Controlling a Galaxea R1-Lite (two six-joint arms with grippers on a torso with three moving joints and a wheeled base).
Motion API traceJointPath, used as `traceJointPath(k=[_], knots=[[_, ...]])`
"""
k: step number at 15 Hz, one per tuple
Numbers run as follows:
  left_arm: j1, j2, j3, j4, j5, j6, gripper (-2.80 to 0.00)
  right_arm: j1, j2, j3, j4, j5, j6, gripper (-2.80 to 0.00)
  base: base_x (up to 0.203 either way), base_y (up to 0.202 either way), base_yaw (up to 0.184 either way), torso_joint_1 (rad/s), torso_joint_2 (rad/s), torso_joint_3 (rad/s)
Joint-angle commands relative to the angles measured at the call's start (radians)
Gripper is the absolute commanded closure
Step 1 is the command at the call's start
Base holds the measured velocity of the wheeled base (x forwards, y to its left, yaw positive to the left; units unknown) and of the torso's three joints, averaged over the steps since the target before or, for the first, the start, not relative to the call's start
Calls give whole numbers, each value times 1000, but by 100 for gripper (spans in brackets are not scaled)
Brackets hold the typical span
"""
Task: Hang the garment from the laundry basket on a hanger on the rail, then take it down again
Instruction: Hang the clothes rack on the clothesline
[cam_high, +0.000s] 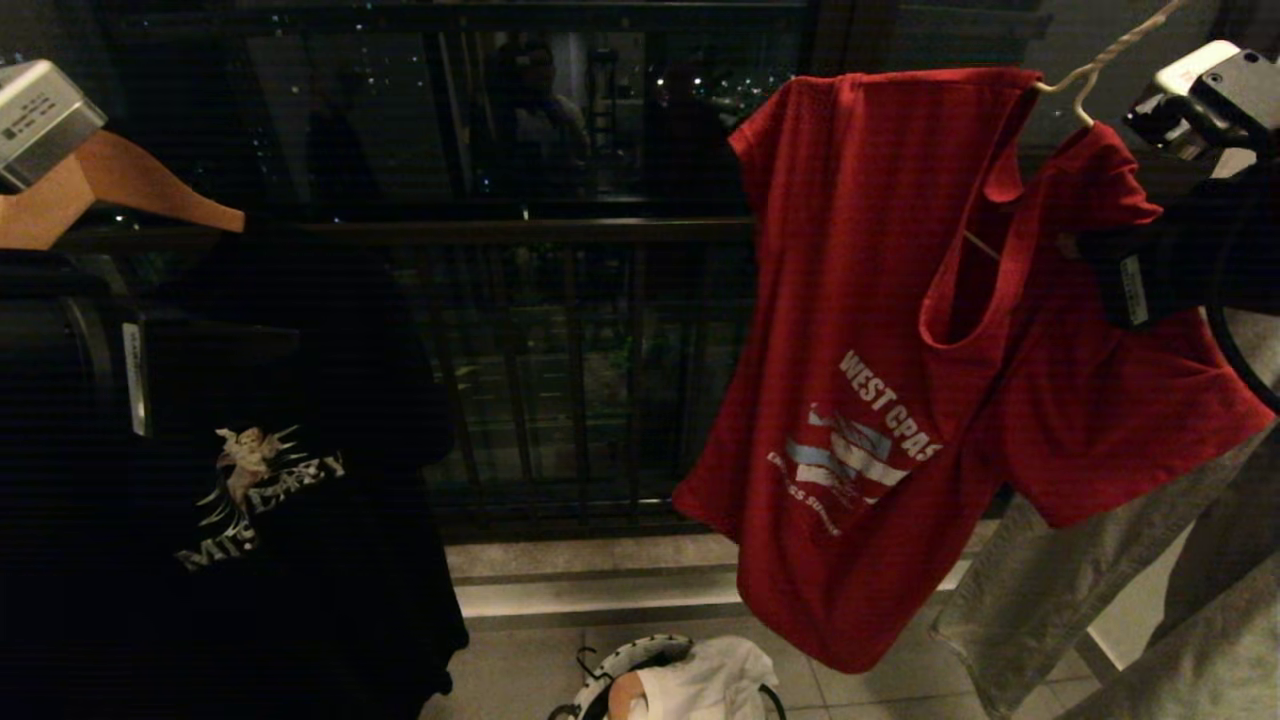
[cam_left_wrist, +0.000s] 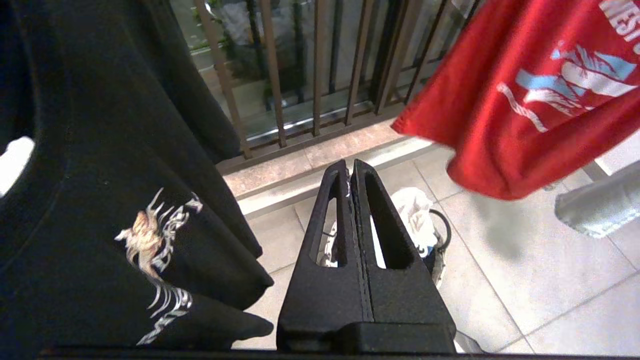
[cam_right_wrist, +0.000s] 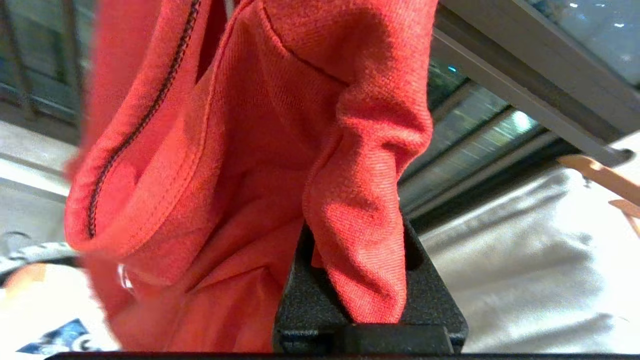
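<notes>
We hold the red shirt (cam_high: 880, 330) up high at right, its shoulder fold clenched in our right pincer (cam_high: 1085, 245) while the neck hangs on the white wire hanger (cam_high: 1085, 75), whose hook runs out of the head view, so we cannot tell whether it sits on a rail. Our left pincer (cam_left_wrist: 350, 175) is clenched on nothing, pointing down at the tiled floor (cam_left_wrist: 525, 260) beside the black shirt (cam_high: 260, 480) at left. Below, at the foot of the railing (cam_high: 560, 380), the basket (cam_high: 625, 660) sits on the floor with a white cloth (cam_high: 715, 680) in it.
</notes>
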Motion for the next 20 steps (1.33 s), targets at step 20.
traceJointPath(k=[20], knots=[[1, -15, 0, 1, 0, -1, 0, -52, 18, -41, 1, -24, -6, 0, 0, 0, 0, 0, 0, 0]])
